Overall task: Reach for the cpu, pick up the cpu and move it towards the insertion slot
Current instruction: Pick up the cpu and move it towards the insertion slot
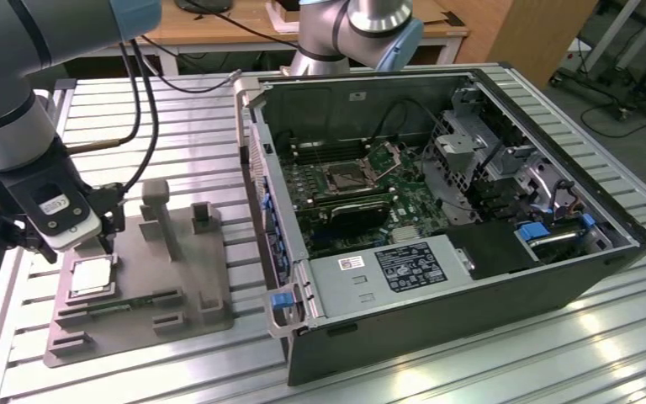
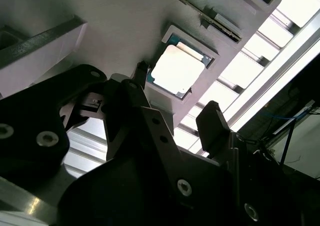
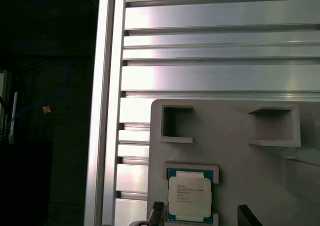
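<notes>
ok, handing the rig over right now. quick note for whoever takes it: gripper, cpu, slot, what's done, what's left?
Gripper: open, its black fingers still above the cpu and not closed on it.
Small flat square silver-topped cpu: lying flat in its recess on the grey plastic holder tray, on the slatted aluminium table.
Insertion slot: square metal-framed socket on the green motherboard inside the open black computer case, to the exterior view's right of the tray.
Done: gripper brought above the cpu.
Left: cpu not gripped, not lifted, not moved toward the slot.
</notes>
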